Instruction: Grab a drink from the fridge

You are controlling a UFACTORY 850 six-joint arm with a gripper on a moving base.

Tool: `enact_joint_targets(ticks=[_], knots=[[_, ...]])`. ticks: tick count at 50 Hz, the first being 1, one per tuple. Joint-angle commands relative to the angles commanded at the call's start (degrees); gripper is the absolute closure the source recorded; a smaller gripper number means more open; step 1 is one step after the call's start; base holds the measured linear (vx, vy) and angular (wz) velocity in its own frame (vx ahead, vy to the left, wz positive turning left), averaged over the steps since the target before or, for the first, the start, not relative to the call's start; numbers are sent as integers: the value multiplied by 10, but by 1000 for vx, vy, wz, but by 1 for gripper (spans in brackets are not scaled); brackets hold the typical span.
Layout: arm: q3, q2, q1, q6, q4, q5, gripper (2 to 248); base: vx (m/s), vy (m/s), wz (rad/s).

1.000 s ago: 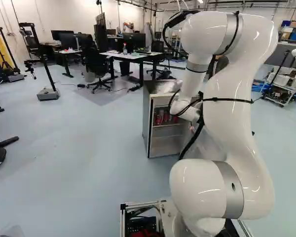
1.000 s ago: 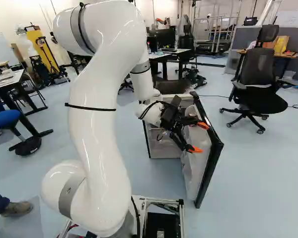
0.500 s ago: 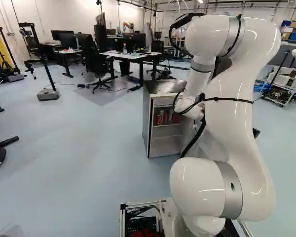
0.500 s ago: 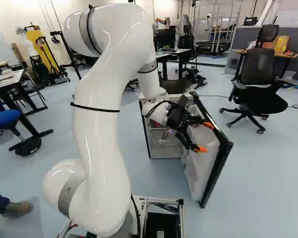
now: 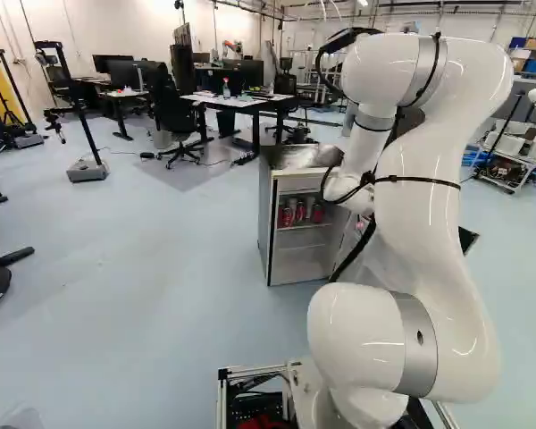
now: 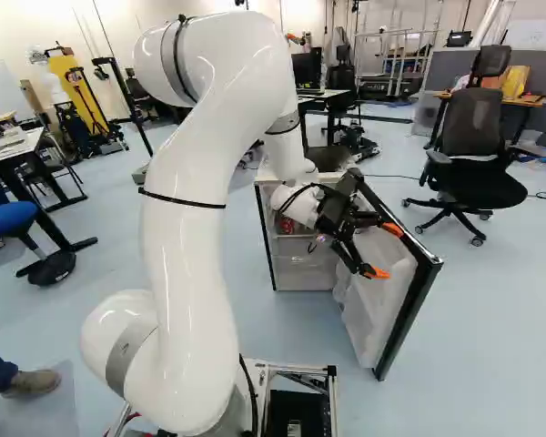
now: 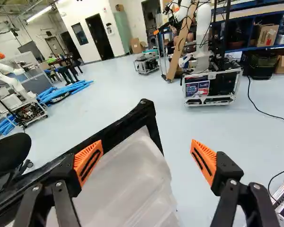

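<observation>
My gripper is at the inner side of the swung-out fridge door in the right base view. In the wrist view the gripper stands wide open, nothing gripped; one orange pad overlaps the door's black frame, and the other is off beyond the door's corner. Whether the pad touches the frame I cannot tell. Red cans stand on a shelf inside the fridge in the left base view, just beside my forearm. A lighter can or cup is among them.
Clear plastic bins line the door's inner side. A black office chair stands right of the fridge in the right base view. Desks are behind the fridge. Another robot stands on a cart across the room, and one more near blue tubes.
The door has swung wider, and my arm and open gripper have moved along with it, to the right in the right base view. More of the cans shows now. The base has stayed put.
</observation>
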Motion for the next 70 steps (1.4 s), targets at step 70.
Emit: enact_joint_targets(ticks=[70], knots=[[192, 108, 86, 0, -284, 0, 3, 0, 0, 0]])
